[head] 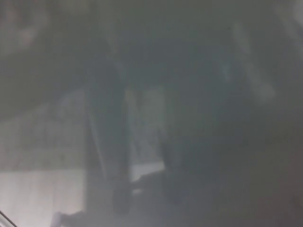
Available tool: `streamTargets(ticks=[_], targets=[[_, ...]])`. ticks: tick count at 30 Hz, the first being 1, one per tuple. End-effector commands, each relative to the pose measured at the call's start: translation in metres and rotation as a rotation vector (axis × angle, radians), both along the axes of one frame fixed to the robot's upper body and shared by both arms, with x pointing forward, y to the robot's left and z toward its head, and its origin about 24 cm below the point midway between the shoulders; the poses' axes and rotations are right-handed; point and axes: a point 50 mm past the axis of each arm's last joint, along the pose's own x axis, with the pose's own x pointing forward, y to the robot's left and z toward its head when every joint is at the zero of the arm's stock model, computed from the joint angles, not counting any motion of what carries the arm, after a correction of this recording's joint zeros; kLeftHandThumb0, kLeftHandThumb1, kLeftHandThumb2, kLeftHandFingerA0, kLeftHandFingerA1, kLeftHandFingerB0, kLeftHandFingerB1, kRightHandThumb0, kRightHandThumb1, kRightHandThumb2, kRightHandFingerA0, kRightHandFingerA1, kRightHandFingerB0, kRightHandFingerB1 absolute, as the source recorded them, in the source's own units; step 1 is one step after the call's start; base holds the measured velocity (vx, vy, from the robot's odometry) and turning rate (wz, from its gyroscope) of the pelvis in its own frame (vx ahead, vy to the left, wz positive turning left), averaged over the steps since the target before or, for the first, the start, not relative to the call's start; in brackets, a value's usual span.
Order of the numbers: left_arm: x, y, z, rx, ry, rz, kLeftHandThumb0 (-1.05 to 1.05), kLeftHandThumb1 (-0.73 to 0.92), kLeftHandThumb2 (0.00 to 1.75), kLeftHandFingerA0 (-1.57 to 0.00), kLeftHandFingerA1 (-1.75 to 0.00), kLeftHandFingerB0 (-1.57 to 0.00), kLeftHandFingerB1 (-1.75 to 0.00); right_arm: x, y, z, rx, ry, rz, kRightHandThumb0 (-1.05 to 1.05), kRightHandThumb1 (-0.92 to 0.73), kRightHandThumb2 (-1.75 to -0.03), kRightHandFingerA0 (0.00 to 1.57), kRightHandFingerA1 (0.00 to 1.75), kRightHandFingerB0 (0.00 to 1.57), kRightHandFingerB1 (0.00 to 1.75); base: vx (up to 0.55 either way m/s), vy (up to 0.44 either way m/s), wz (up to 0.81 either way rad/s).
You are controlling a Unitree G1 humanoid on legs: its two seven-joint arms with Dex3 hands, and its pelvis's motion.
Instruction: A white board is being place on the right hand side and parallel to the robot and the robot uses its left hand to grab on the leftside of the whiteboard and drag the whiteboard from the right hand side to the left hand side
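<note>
The whiteboard (189,118) fills almost the whole head view as a dull grey glossy face, very close and blurred. Dim reflections of dark upright shapes and paler patches show on it. A thin sliver of its dark frame edge (4,219) crosses the bottom left corner. Neither of my hands shows in the picture, and I cannot see any hold on the board.
A paler reflected patch (42,194) lies at the lower left of the board's face. Nothing beyond the board can be made out.
</note>
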Motion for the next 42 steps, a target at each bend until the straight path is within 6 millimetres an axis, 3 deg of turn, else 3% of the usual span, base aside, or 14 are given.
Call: streamTargets(ticks=[1, 6, 7, 9, 10, 15, 16, 17, 22, 23, 25, 33, 36, 42], targets=[[-0.005, 0.010, 0.017, 0.058, -0.020, -0.019, 0.11, 0.84, 0.64, -0.75, -0.68, -0.70, -0.56, -0.003, -0.006, 0.000, -0.019, 0.019, -0.011, -0.57, -0.90, -0.66, 0.70, 0.88, 0.32, 0.81, 0.00, 0.000, 0.00], [-0.007, 0.013, 0.019, 0.066, -0.028, -0.009, 0.11, 0.85, 0.64, -0.76, -0.69, -0.71, -0.57, -0.003, -0.006, -0.001, -0.018, 0.020, -0.009, -0.59, -0.89, -0.66, 0.71, 0.88, 0.33, 0.82, 0.00, 0.000, 0.00], [-0.008, 0.013, 0.019, 0.066, -0.027, -0.014, 0.11, 0.87, 0.65, -0.77, -0.75, -0.69, -0.58, -0.004, -0.005, -0.001, -0.014, 0.022, -0.010, -0.52, -0.70, -1.13, 0.77, 0.88, 0.40, 0.74, 0.00, 0.000, 0.00], [-0.009, 0.014, 0.019, 0.066, -0.027, -0.021, 0.11, 0.87, 0.65, -0.77, -0.75, -0.69, -0.58, -0.005, -0.004, -0.002, -0.007, 0.026, -0.012, -0.52, -0.70, -1.13, 0.77, 0.88, 0.40, 0.74, 0.00, 0.000, 0.00], [-0.009, 0.014, 0.019, 0.071, -0.026, -0.020, 0.13, 0.88, 0.65, -0.75, -0.73, -0.68, -0.58, -0.006, -0.004, -0.002, -0.006, 0.025, -0.011, -0.56, -0.90, -0.66, 0.76, 0.90, 0.33, 0.81, 0.00, 0.000, 0.00], [-0.008, 0.016, 0.017, 0.087, -0.038, 0.044, -0.03, 0.82, 0.62, -0.67, -0.57, -0.55, -0.45, -0.006, -0.005, -0.002, -0.006, 0.026, -0.011, -0.56, -0.90, -0.67, 0.72, 0.89, 0.33, 0.81, 0.00, 0.000, 0.00], [-0.006, 0.017, 0.014, 0.060, -0.041, 0.103, -0.16, 0.68, 1.07, -0.06, -0.50, 0.00, -0.48, -0.005, -0.006, -0.001, -0.008, 0.024, -0.011, -0.56, -0.90, -0.66, 0.71, 0.89, 0.34, 0.81, 0.00, 0.000, 0.00], [-0.005, 0.016, 0.012, 0.037, -0.039, 0.122, -0.27, 0.56, 0.74, -0.03, -0.29, 0.00, -0.08, -0.005, -0.006, -0.001, -0.008, 0.025, -0.012, -0.56, -0.90, -0.66, 0.71, 0.89, 0.33, 0.81, 0.00, 0.000, 0.00], [-0.007, 0.014, 0.001, -0.056, -0.088, 0.184, -0.53, 0.35, 0.68, 0.00, -0.14, 0.00, -0.04, -0.009, -0.003, -0.003, -0.006, 0.028, -0.015, -0.56, -0.88, -0.66, 0.74, 0.90, 0.35, 0.80, 0.00, 0.000, 0.00], [-0.007, 0.013, -0.002, -0.083, -0.100, 0.200, -0.41, 0.58, 0.57, 0.00, -0.06, 0.00, 0.00, -0.009, -0.002, -0.003, -0.004, 0.027, -0.016, -0.56, -0.88, -0.66, 0.74, 0.90, 0.35, 0.81, 0.00, 0.000, 0.00], [-0.007, 0.012, -0.003, -0.094, -0.106, 0.209, -0.41, 0.58, 0.57, 0.00, -0.06, 0.00, 0.00, -0.009, -0.002, -0.003, -0.003, 0.026, -0.017, -0.56, -0.88, -0.66, 0.74, 0.90, 0.35, 0.81, 0.00, 0.000, 0.00], [-0.027, -0.021, -0.081, -0.383, -0.295, 0.461, -0.67, 0.49, 0.76, 0.00, -0.06, 0.00, 0.00, -0.022, -0.006, -0.005, -0.004, 0.044, -0.011, -0.57, -0.87, -0.65, 0.70, 0.89, 0.33, 0.82, 0.00, 0.000, 0.00], [-0.071, -0.056, -0.141, -0.535, -0.186, 0.578, -0.53, 0.75, 0.62, 0.00, -0.11, 0.00, 0.00, -0.035, -0.003, -0.008, 0.007, 0.077, 0.001, -0.54, -0.88, -0.66, 0.77, 0.89, 0.36, 0.81, 0.00, 0.000, 0.00], [-0.119, -0.093, -0.184, -0.573, -0.014, 0.593, -0.64, 0.58, 0.84, 0.00, -0.16, 0.00, -0.07, -0.039, 0.008, -0.012, 0.032, 0.104, 0.060, -0.57, -0.89, -0.68, 0.79, 0.88, 0.36, 0.78, 0.00, 0.000, 0.00]])
